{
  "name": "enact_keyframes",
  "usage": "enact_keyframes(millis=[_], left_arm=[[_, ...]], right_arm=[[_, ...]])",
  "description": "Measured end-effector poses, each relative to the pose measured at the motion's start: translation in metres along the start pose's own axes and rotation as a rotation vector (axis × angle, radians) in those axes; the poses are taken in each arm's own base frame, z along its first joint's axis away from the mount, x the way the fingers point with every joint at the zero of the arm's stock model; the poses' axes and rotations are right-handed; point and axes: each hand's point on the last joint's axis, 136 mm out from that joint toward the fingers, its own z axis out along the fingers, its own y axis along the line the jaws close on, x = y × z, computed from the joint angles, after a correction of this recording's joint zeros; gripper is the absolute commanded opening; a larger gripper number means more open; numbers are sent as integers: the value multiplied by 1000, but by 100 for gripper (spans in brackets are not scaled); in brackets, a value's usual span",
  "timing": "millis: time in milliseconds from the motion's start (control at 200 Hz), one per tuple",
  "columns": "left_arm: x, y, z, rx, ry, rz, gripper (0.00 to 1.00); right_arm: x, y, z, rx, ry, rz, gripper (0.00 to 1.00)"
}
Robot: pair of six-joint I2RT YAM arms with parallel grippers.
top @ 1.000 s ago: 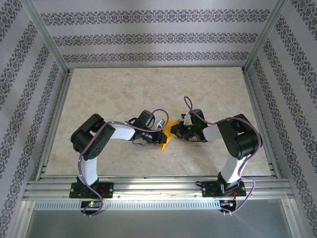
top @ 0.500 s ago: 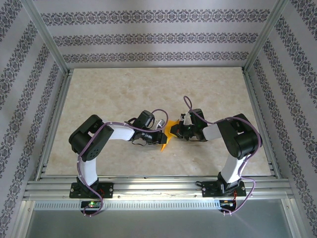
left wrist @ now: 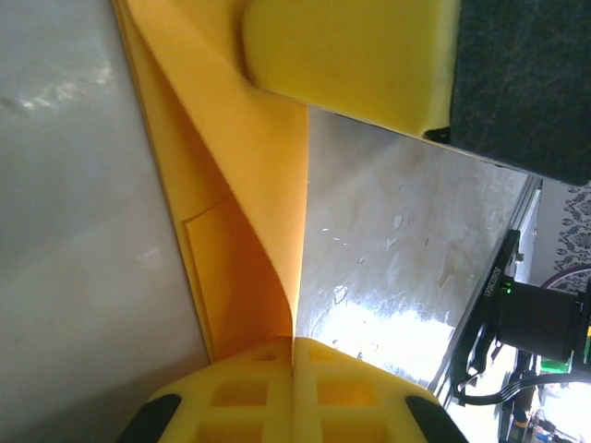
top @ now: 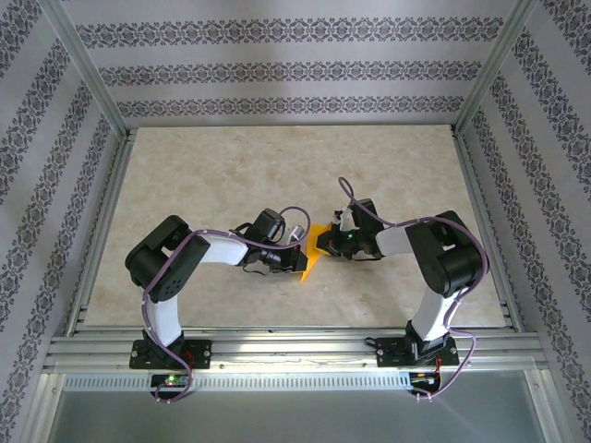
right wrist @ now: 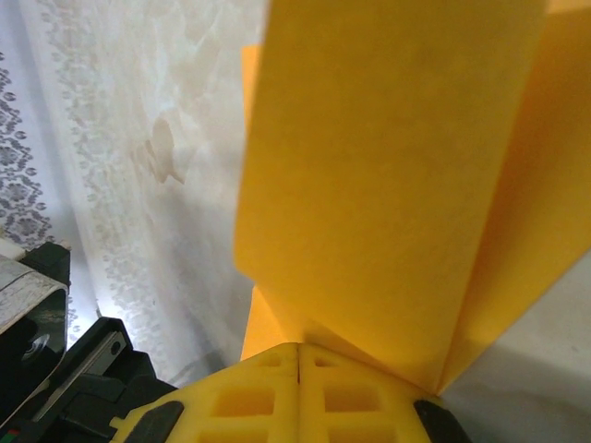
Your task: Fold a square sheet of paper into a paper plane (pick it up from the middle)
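- Orange-yellow sheet of paper (top: 312, 251), already partly folded with its layers overlapping, sits between the two arms at the near middle of the counter (top: 231, 175).
- The left end effector (left wrist: 294, 369) is pinched tight on one edge of the sheet. The right end effector (right wrist: 298, 369) is likewise clamped on the paper, whose flaps rise from its pads.
- To crease well, I judge both pinches should stay firm and the arms should move together. The layers need to stay edge to edge, and the fold should be pressed against the counter. Pulling the grips apart risks tearing such thin paper.
- A second ago the left pads stood slightly apart; now they are closed. The left arm has drawn a little nearer, the right end effector has stayed put, and the paper has barely moved.
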Motion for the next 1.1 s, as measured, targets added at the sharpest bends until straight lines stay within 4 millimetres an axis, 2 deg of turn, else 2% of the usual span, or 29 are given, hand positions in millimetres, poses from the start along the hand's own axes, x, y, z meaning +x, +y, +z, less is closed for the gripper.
enact_keyframes(millis=[240, 450, 570, 660, 709, 839, 929, 994, 1099], left_arm=[[6, 1, 1, 13, 22, 5, 8], [12, 1, 1, 25, 49, 13, 7], [14, 1, 1, 25, 54, 15, 0], [16, 2, 1, 28, 59, 20, 0], [16, 2, 1, 28, 59, 23, 8], [17, 0, 0, 32, 65, 33, 14], [21, 0, -3, 30, 74, 33, 13], [24, 1, -3, 25, 82, 31, 5], [27, 4, -4, 16, 89, 29, 0]], right_arm=[[0, -1, 1, 36, 4, -14, 1], [0, -1, 1, 42, 5, -12, 0], [0, -1, 1, 42, 5, -12, 0], [0, -1, 1, 42, 5, -12, 0], [0, -1, 1, 42, 4, -12, 0], [0, -1, 1, 43, 4, -12, 0], [0, -1, 1, 43, 4, -12, 0], [0, -1, 1, 43, 4, -12, 0], [0, -1, 1, 43, 4, -12, 0]])
